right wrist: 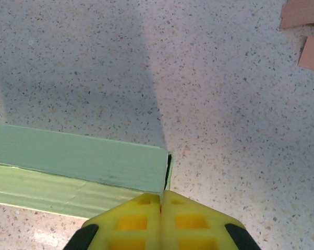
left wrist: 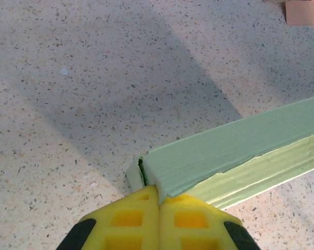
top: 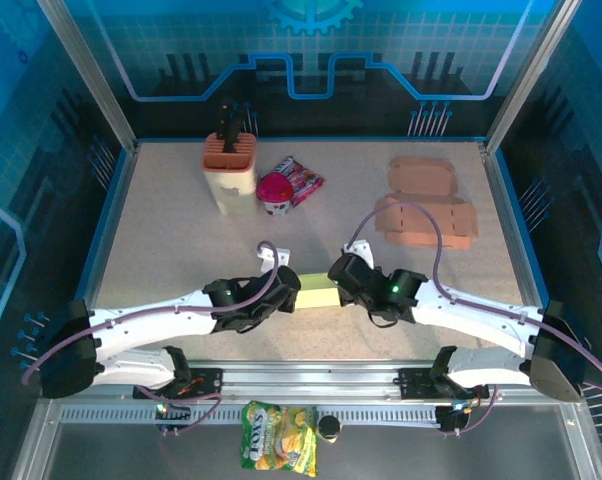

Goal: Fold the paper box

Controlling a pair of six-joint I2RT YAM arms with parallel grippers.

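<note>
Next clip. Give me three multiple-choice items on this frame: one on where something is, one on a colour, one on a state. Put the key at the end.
1. Where does the green box lie?
A. At the far right corner
B. Between the left gripper and the right gripper
C. Against the far left edge

2. What colour are the gripper fingers?
A. Red
B. Yellow
C. Blue

3. How do the two grippers stand?
A. Both wide open
B. Left open, right shut
C. Both shut

Key: 1 B, the top view shows the box spanning the gap between them. 2 B, both wrist views show yellow. 3 C, in each wrist view the fingers meet with no gap, at an end of the box.
</note>
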